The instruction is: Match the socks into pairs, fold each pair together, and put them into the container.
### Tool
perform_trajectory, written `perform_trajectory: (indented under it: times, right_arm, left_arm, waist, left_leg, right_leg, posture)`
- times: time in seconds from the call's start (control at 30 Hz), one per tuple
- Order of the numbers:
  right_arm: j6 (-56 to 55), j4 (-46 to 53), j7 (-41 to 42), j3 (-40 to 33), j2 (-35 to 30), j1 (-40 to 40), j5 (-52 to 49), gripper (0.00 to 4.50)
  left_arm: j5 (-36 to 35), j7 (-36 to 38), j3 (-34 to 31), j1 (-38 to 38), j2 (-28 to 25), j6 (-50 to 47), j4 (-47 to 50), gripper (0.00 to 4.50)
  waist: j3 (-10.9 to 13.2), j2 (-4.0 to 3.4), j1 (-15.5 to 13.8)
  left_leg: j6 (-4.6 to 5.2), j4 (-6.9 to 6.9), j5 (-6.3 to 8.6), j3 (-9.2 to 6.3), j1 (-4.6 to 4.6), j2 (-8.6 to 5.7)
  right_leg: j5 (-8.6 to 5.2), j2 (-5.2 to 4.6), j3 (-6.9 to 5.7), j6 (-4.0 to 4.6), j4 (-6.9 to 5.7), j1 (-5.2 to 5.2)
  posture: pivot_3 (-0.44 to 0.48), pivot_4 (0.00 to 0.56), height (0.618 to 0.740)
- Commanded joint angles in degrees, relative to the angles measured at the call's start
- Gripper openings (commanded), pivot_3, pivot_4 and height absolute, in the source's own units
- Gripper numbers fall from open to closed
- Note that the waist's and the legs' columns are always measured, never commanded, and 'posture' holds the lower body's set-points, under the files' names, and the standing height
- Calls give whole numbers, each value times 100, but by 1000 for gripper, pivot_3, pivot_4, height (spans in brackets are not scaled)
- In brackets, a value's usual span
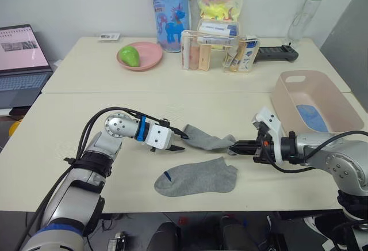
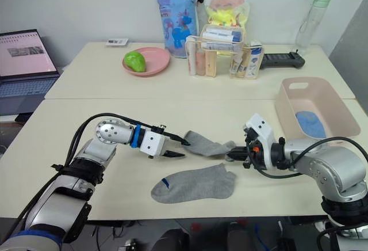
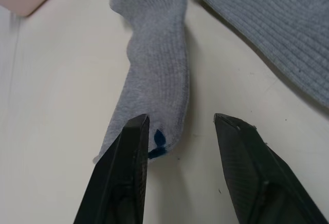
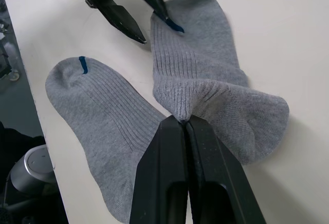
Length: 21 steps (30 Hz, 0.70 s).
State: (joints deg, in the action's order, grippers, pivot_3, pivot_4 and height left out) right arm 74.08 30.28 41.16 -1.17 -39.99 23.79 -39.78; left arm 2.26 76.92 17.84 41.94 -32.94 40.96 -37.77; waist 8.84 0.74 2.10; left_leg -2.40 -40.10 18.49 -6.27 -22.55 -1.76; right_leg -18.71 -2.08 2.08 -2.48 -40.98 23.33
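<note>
My right claw (image 4: 186, 123), matt black plastic, nips ribbed grey knit cloth of a sock (image 4: 205, 75); the bench (image 1: 69, 124) looks smooth and matt, the tub (image 1: 345, 104) smooth pink plastic.

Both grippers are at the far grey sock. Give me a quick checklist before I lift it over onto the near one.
1. Right gripper shut on far grey sock: ok, fabric pinched.
2. Left gripper gripping the sock's other end: not ok, fingers open, astride its tip.
3. Near grey sock lying flat on the table, free: ok.
4. Socks match, both grey with a blue mark: ok.
5. Pink tub within reach of the right arm: ok; a blue sock is already inside.
</note>
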Motion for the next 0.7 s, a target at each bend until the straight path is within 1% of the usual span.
perform_trajectory:
  times: [0.03,0.07,0.1,0.27,0.37,0.4,0.53,0.57,0.63,0.67,0.7]
  right_arm:
    - [-43,139,1,-137,-63,-14,-192,0]
    - [-46,142,-5,-137,-74,-31,-210,0]
    - [-51,140,-7,-137,-86,-48,-230,0]
    - [-79,154,-40,-175,-104,-100,-338,0]
    - [-20,253,-65,-225,-75,-120,-464,0]
    - [11,279,-92,-245,-55,-124,-512,0]
    - [257,387,-230,-418,50,-108,-856,0]
    - [398,423,-241,-498,78,-100,-1037,0]
    - [698,495,-268,-637,135,-90,-1424,0]
    - [832,480,-316,-674,174,-71,-1556,0]
    - [910,454,-378,-671,204,-47,-1607,0]
  left_arm:
    - [15,-27,2,148,-52,210,-130,584]
    - [38,-12,13,169,-76,235,-161,227]
    - [65,-7,20,189,-100,277,-183,48]
    - [-40,176,52,192,-193,125,118,48]
    - [-243,477,40,107,-319,-291,595,48]
    - [-365,582,3,54,-371,-610,814,48]
    - [-1094,979,-170,-183,-700,-2746,2004,48]
    - [-1298,1158,-158,-246,-904,-3511,2389,48]
    - [-2063,1469,159,-323,-1675,-5071,3282,48]
    - [-2454,1539,242,-313,-1919,-5905,3629,48]
    - [-2721,1558,295,-276,-2029,-6498,3801,48]
  waist:
    - [0,0,0]
    - [0,0,-2]
    - [0,0,-3]
    - [0,0,-5]
    - [0,0,-4]
    - [0,0,-1]
    - [0,0,34]
    - [0,0,52]
    - [2,3,108]
    - [3,3,136]
    - [3,2,139]
  left_leg:
    - [0,0,0,-1,0,0]
    - [0,0,0,-2,-1,0]
    - [0,0,0,-3,-1,0]
    - [0,0,0,-2,-1,0]
    - [0,0,0,-4,-2,0]
    - [0,0,0,-5,-4,0]
    - [0,0,0,-6,-3,2]
    - [0,0,0,-8,-3,2]
    - [0,0,0,-13,-4,5]
    - [0,1,0,-19,-6,9]
    - [0,4,0,-20,-3,14]
  right_leg:
    - [0,1,-1,0,0,0]
    - [0,1,-1,0,0,0]
    - [0,1,-2,0,0,0]
    - [0,0,-1,0,0,0]
    - [0,0,-2,0,1,0]
    - [0,1,-2,0,1,0]
    - [0,1,2,0,0,0]
    - [0,2,3,0,0,0]
    - [0,6,2,0,-2,0]
    - [0,8,4,0,-2,0]
    - [0,13,5,0,-2,0]
  posture:
    - [0,150,703]
    - [0,150,703]
    - [0,150,703]
    - [0,150,703]
    - [0,150,703]
    - [0,150,703]
    - [0,150,703]
    - [0,150,703]
    - [0,150,703]
    - [0,150,703]
    - [0,150,703]
